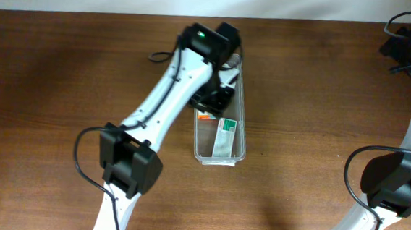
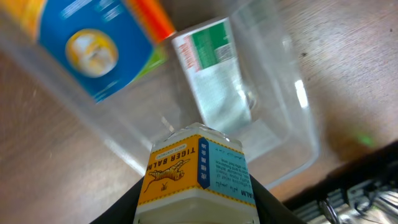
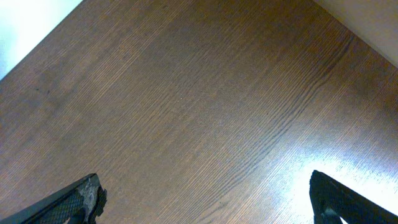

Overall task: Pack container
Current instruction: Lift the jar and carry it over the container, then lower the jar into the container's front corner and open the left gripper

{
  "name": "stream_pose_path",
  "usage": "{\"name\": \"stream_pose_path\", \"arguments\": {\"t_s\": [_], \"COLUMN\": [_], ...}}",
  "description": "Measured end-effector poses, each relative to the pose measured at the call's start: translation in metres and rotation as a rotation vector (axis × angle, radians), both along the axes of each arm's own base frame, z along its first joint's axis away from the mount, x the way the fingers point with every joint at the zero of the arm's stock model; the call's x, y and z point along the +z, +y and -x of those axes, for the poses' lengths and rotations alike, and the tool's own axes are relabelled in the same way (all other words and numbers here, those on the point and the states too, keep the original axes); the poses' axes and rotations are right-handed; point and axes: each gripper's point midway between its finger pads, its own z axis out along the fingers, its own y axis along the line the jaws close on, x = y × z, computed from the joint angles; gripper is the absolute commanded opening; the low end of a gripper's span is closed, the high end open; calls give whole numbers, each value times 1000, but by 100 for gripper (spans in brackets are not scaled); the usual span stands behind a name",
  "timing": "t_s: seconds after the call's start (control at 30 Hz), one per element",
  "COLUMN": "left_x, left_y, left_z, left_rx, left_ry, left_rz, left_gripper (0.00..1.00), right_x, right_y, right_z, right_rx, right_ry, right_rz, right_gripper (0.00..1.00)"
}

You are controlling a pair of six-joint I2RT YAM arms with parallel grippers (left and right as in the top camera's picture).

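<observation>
One container (image 1: 238, 150) of clear plastic is lying at the middle of the table (image 1: 48, 82), its long side running away from the robot. Three small boxes are showing. A green-and-white box (image 2: 211, 74) is lying flat on the container's floor toward its near end. A blue box (image 2: 93, 43) with a yellow disc and an orange edge is sitting beside it; it seems to be inside the container too, though the wrist view is blurring it and the arm is hiding most of it from above. The third, a Tiger Balm box (image 2: 196, 171), is being clenched upright between the fingers of the left gripper (image 2: 196, 208), which is hanging over the container's middle.

The left arm (image 1: 166, 101) is stretching across the table and covering the far half of the container. A black cable (image 1: 159, 56) is looping off the arm above the wood. The right gripper (image 3: 205, 199) is hovering over bare wood with its fingers spread wide and holding nothing; the right arm (image 1: 404, 180) is standing well apart at the table's right edge.
</observation>
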Motion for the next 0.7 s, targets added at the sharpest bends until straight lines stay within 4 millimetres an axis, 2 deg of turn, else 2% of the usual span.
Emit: {"name": "stream_pose_path", "arguments": {"t_s": [0.07,0.1,0.2,0.47,0.7], "left_x": [0,-1,-1,-3,-21], "left_y": [-11,-15,-27,-29,-31], "left_z": [3,4,6,9,7], "left_rx": [-32,-46,-84,-99,-101], "left_ry": [-26,-39,-78,-80,-51], "left_rz": [-3,-10,-17,-36,-56], "left_gripper": [43,49,50,47,48], "right_x": [0,0,0,0,0], "right_y": [0,0,0,0,0], "right_z": [0,0,0,0,0], "right_rx": [-1,0,0,0,0], "right_ry": [0,0,0,0,0], "right_rz": [0,0,0,0,0], "right_gripper": [98,98,98,98,98]}}
